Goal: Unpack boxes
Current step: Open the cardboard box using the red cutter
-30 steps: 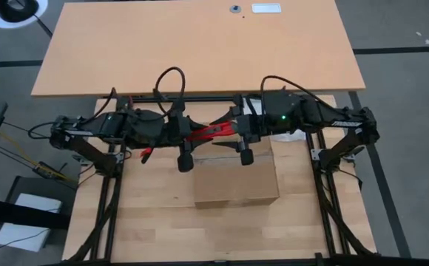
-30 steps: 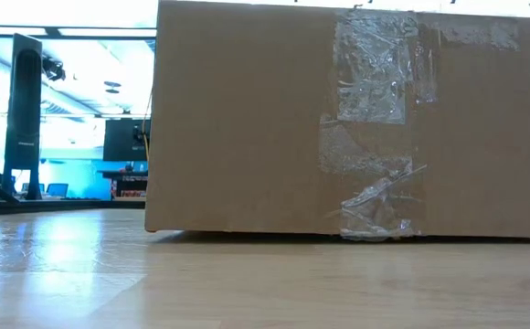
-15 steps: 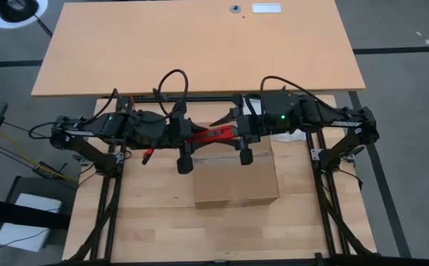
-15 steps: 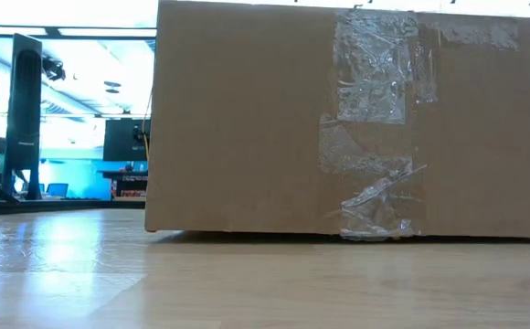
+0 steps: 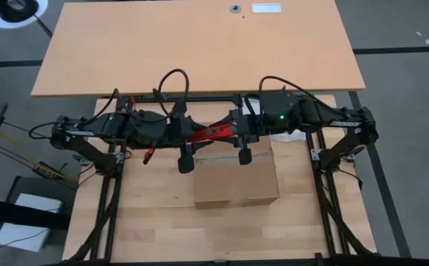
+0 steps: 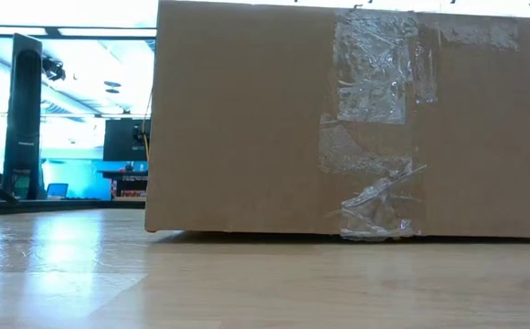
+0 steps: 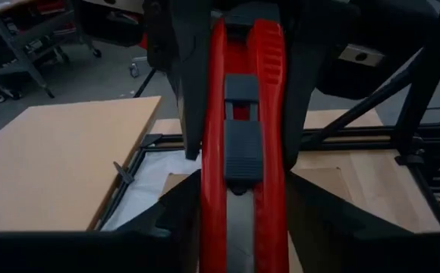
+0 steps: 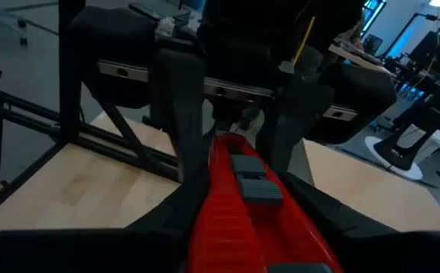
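Brown cardboard carton (image 5: 236,181), closed, on the tabletop (image 5: 163,214).

From above, the carton sat flat just toward 2 o'clock of the tabletop's middle, its 12 o'clock edge hidden under the arms. In the low view its plain side faced the camera, upright, with crinkled clear tape strips (image 6: 375,128) running down it, right of centre.

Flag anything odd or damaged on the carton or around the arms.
The carton sits square and closed, but the tape on its side is crumpled and layered in uneven strips. Above it, a red box cutter hangs in the air between the left claw and right claw. Nothing is spilled.
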You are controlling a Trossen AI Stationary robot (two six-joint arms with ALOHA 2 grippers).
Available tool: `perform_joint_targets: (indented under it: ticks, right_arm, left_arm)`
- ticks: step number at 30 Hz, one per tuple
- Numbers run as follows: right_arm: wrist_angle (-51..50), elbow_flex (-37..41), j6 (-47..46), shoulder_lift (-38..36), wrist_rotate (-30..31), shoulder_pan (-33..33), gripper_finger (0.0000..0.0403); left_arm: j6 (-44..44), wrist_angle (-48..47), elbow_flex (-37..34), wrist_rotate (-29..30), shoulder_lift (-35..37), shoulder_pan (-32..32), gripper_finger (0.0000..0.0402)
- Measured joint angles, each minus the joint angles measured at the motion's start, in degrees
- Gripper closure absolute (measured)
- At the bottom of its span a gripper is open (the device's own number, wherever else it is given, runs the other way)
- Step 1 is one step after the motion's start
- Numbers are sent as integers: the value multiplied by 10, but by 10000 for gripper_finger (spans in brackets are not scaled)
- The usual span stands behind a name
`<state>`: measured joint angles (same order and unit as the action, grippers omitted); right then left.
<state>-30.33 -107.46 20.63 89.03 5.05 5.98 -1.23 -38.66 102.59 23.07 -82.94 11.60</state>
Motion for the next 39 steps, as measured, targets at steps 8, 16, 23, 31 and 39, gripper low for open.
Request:
perform_joint_targets:
  ticks: [8, 16, 23, 31, 39]
  right_arm:
    - [-20, 0, -2, -55, 40, -2, 265]
    - [-152, 0, -79, -141, 95, -47, 265]
    - [-312, 0, -193, -195, 102, -103, 265]
    - [-345, 78, -226, -274, 99, -111, 265]
    - [-194, 271, -239, -368, 33, -106, 265]
  left_arm:
    - [1, -23, 0, 26, 24, 0, 207]
    - [-2, -89, -6, -22, 37, -41, 205]
    - [-26, 0, -114, -136, 31, -120, 204]
    - [-27, 26, -188, -189, -43, -115, 204]
    - [-11, -84, -194, -181, -104, -108, 204]
